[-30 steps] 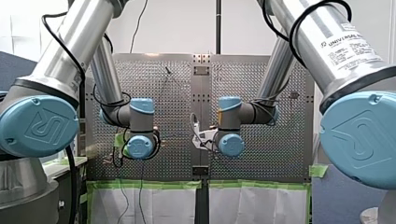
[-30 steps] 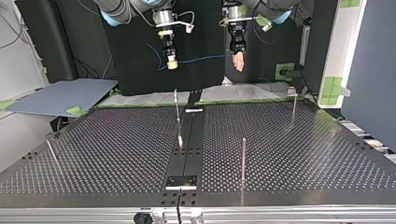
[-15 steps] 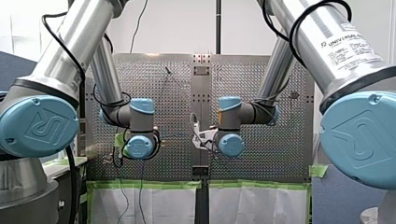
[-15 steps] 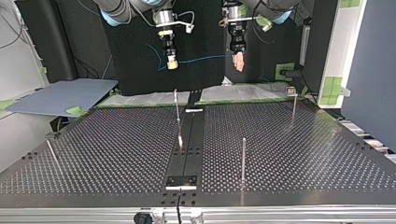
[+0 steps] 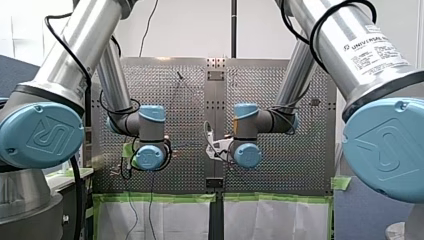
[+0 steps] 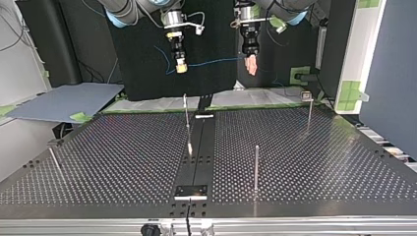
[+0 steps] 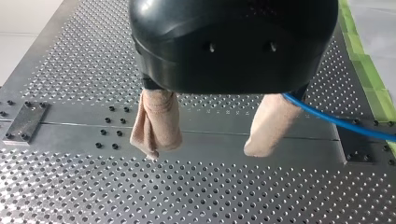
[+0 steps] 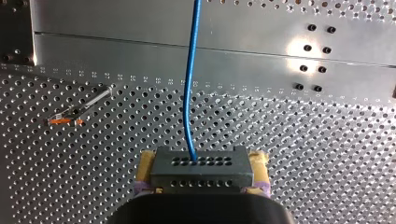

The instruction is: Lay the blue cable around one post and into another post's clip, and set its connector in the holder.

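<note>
Blue cable (image 6: 211, 62): strung in mid-air between the two grippers at the top view's twelve o'clock, high over the perforated table (image 6: 305, 162) and clear of the posts. Connector (image 8: 201, 167): dark block with rows of small holes, pinched by my right gripper (image 8: 201, 173), whose yellow pads (image 8: 259, 161) press on its two flanks. The cable leaves the block's face and runs straight ahead of that gripper, which hangs at about eleven o'clock in the top view. My left gripper (image 7: 204, 150): beige-wrapped fingers (image 7: 156, 123) spread wide with nothing between them. The cable passes just beside one finger, and whether it touches cannot be told. This gripper hangs at about one o'clock in the top view. Small plate (image 6: 192, 191): on the centre strip at the top view's six o'clock. Leaning post (image 6: 187, 120): at twelve o'clock from the plate. Upright post (image 6: 256, 167): at two o'clock from the plate. Clip-topped post (image 6: 309, 109): at one o'clock from the upright post. Short leaning post (image 6: 54, 160): at the view's nine o'clock. In the front view, my left arm (image 5: 150, 135) is at nine o'clock of centre and my right arm (image 5: 247, 135) at three o'clock.
</note>
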